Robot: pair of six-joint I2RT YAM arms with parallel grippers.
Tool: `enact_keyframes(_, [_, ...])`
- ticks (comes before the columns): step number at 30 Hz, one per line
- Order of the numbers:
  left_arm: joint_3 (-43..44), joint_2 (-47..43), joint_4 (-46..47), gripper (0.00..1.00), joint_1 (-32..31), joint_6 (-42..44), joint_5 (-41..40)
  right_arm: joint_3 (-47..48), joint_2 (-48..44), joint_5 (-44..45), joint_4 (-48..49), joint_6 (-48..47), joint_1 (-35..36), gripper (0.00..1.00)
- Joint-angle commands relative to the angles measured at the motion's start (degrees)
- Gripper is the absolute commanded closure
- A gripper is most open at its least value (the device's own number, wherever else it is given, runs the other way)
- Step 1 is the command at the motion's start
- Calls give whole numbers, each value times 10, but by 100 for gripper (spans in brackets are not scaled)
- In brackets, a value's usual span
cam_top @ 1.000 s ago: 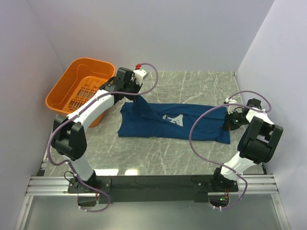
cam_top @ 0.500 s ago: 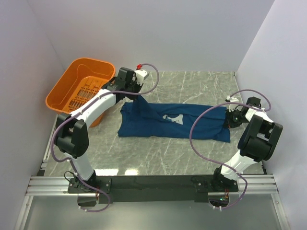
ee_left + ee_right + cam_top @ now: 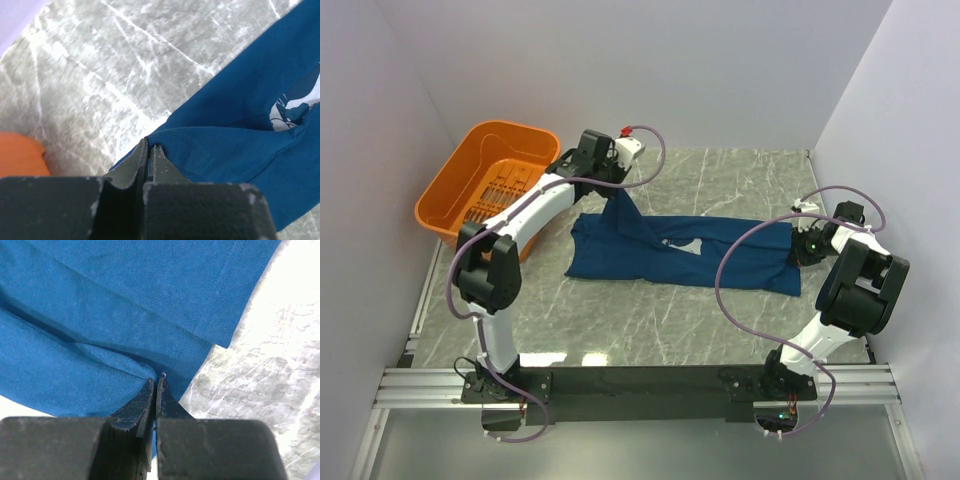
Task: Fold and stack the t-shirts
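Note:
A dark navy-blue t-shirt (image 3: 650,255) lies stretched across the marble table, its pale chest print (image 3: 682,247) partly folded in. My left gripper (image 3: 617,197) is shut on the shirt's far left edge and holds that cloth raised off the table. In the left wrist view the pinched fold (image 3: 210,150) runs from my left gripper (image 3: 150,146) out to the print (image 3: 292,110). My right gripper (image 3: 798,247) is shut on the hem at the shirt's right end. The right wrist view shows my right gripper (image 3: 156,381) pinching the stitched hem (image 3: 200,335), with cloth bunched to the left of the fingers.
An orange plastic basket (image 3: 485,185) stands at the far left, just behind the left arm; its corner (image 3: 20,155) shows in the left wrist view. White walls close in the table on the left, back and right. Purple cables loop off both arms.
My left gripper has moved right and toward the back, pulling the shirt's left edge up and over so the print is more covered. The right gripper has barely shifted.

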Motion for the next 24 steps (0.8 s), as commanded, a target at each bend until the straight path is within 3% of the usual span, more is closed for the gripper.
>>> enact_keyframes(1, [44, 20, -8, 100, -12, 30, 19, 3, 0, 7, 22, 5, 2, 100])
enact_keyframes(24, [70, 103, -13, 100, -22, 30, 13, 1, -21, 4, 27, 15, 3, 100])
